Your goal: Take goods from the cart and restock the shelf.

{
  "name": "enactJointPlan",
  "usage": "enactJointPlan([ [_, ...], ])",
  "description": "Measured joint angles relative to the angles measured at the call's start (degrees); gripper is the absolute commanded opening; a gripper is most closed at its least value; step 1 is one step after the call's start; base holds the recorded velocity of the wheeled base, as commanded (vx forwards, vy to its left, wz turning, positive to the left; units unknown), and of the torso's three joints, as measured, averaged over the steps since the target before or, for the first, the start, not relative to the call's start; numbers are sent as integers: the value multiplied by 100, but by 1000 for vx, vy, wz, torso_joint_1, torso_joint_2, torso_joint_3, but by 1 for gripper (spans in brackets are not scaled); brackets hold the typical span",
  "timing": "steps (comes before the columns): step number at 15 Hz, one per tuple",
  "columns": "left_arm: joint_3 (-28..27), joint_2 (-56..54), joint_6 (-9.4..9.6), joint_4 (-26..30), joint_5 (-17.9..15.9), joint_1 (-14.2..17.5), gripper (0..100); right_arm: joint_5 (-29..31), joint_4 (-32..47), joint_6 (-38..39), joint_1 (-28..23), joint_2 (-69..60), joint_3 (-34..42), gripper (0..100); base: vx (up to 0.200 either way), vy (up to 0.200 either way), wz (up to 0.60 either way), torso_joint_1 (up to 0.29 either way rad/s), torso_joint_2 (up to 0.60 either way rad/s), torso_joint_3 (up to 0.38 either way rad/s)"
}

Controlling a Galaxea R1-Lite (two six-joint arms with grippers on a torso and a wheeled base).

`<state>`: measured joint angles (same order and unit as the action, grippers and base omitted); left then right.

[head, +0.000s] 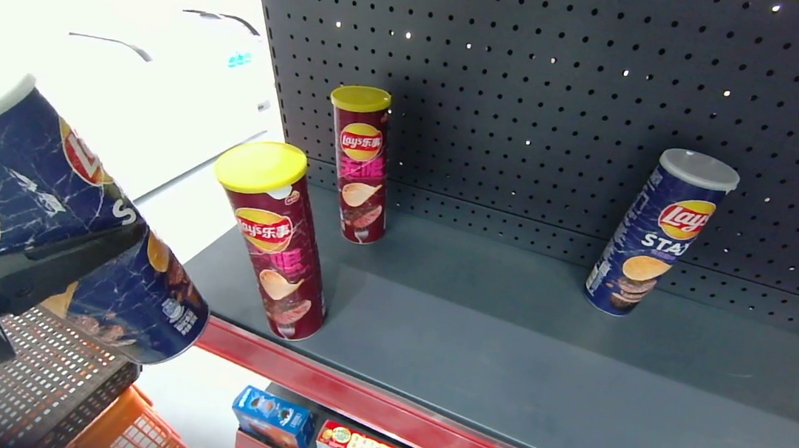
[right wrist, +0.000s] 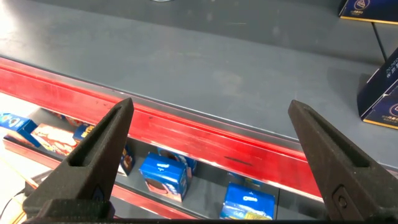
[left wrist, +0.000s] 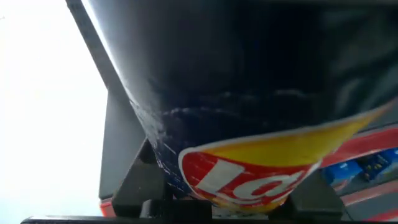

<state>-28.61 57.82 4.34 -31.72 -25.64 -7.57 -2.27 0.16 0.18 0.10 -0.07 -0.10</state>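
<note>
Grey metal shelf [head: 504, 354] carries two maroon yellow-lidded chip tubes [head: 275, 241] [head: 363, 168], one navy tube [head: 658, 236]. Left of it, my raised left gripper [head: 46, 261] clamps a second navy tube [head: 39, 193], tilted; my right gripper [right wrist: 211, 107] gapes wide.

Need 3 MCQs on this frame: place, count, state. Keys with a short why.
1. Where does the grey-lidded blue can stand?
A) on the shelf, near the pegboard
B) at the red front edge
C) on the lower level

2. How many yellow-lidded cans are on the shelf?
A) one
B) two
C) four

3. State of the right claw?
A) shut on a can
B) open, empty
C) shut on a box

1 A: it stands close to the pegboard.
2 B: two maroon cans, both upright.
3 B: fingers apart, nothing between.
</note>
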Motion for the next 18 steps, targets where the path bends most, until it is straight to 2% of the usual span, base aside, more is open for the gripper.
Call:
enactJointPlan([
  [1, -22, -72, 0, 373, -1, -155, 0, 0, 0, 0, 0, 0, 0, 100, 0, 0, 0, 0, 0, 0],
  [3, -115, -217, 1, 753, 0, -458, 0, 0, 2, -2, -2, 0, 0, 100, 0, 0, 0, 0, 0, 0],
  [9, -151, -357, 4, 835, 44, -1407, 0, 0, 2, 0, -2, 0, 0, 100, 0, 0, 0, 0, 0, 0],
  [12, -143, -361, 6, 851, 44, -1663, 0, 2, 0, 0, -2, 0, 0, 100, 0, 0, 0, 0, 0, 0],
  [15, -143, -368, 12, 1265, 35, -2002, 0, 0, 0, 0, -2, 0, 0, 100, 0, 0, 0, 0, 0, 0],
  [18, 11, -336, 15, 1314, -20, -2175, 0, 0, 2, 0, -2, 0, 0, 100, 0, 0, 0, 0, 0, 0],
])
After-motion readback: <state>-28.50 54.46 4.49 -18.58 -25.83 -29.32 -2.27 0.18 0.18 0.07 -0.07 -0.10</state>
